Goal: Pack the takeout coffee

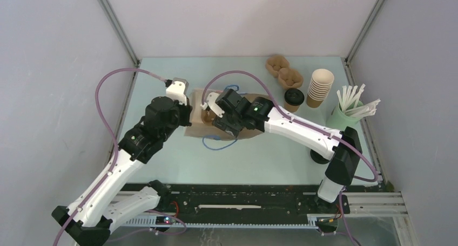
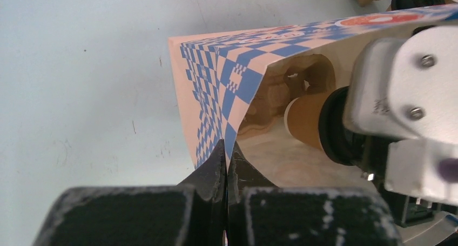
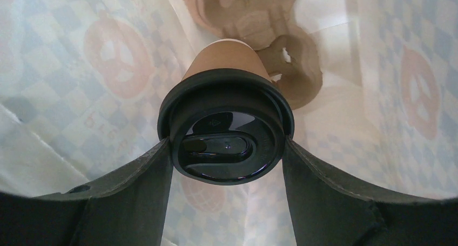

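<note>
Since a paper bag sags shut unless something props it, the left gripper (image 2: 226,154) has its fingers pressed tight together on the rim of the bag (image 2: 216,78), at six o'clock in its own view, holding the mouth open. Through that opening the right gripper (image 3: 228,165) reaches in. Its fingers are closed on either side of the black lid (image 3: 227,121) of one coffee cup (image 3: 227,59), bottom end leading, which leaves the cup's body free to drop into a pocket. Beyond the cup, at twelve o'clock, a pulp carrier (image 3: 259,19) sits deep in the bag and is likely the target. The bag walls stand close at three and nine o'clock, so the safe path looks straight ahead. Farther off on the table (image 1: 270,159), at about two o'clock from the bag, the second lidded cup (image 1: 293,99) waits just beside a stack of lidless cups (image 1: 320,87), not yet packed.
</note>
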### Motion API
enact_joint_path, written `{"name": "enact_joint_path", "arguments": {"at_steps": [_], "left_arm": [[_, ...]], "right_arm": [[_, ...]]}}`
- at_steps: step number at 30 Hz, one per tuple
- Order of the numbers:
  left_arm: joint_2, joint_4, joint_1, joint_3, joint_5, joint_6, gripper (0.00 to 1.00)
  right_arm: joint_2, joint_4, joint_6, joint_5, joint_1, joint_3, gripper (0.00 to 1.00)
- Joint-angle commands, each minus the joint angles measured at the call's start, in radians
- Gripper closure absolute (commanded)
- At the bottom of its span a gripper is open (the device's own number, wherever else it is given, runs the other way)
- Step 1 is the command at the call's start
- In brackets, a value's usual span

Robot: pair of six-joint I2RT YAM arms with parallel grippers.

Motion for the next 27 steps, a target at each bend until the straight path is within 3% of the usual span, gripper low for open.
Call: {"name": "enact_joint_path", "arguments": {"at_steps": [1,5,8,17,27], "left_arm": [[-0.028,0.017,-0.004,-0.024,0.048,0.023,1.00],[-0.030,-0.001,-0.005,-0.019,0.088,0.002,1.00],[-0.045,-0.015,-0.012,-0.030,0.094,0.000,1.00],[-0.069,-0.022,-0.014,-0.071,0.074,0.000,1.00],[-0.083,-0.031,-0.014,-0.082,0.084,-0.004,1.00]], "right_arm": [[-0.010,0.116,0.005,-0.029,0.025,-0.052,0.99],[0.085,0.270,0.046,0.147,0.022,-0.063,0.99],[0.118,0.289,0.040,0.280,0.012,-0.030,0.99],[0.004,0.144,0.038,0.174,0.010,-0.012,0.99],[-0.034,0.284,-0.028,0.128,-0.082,-0.125,0.99]]}}
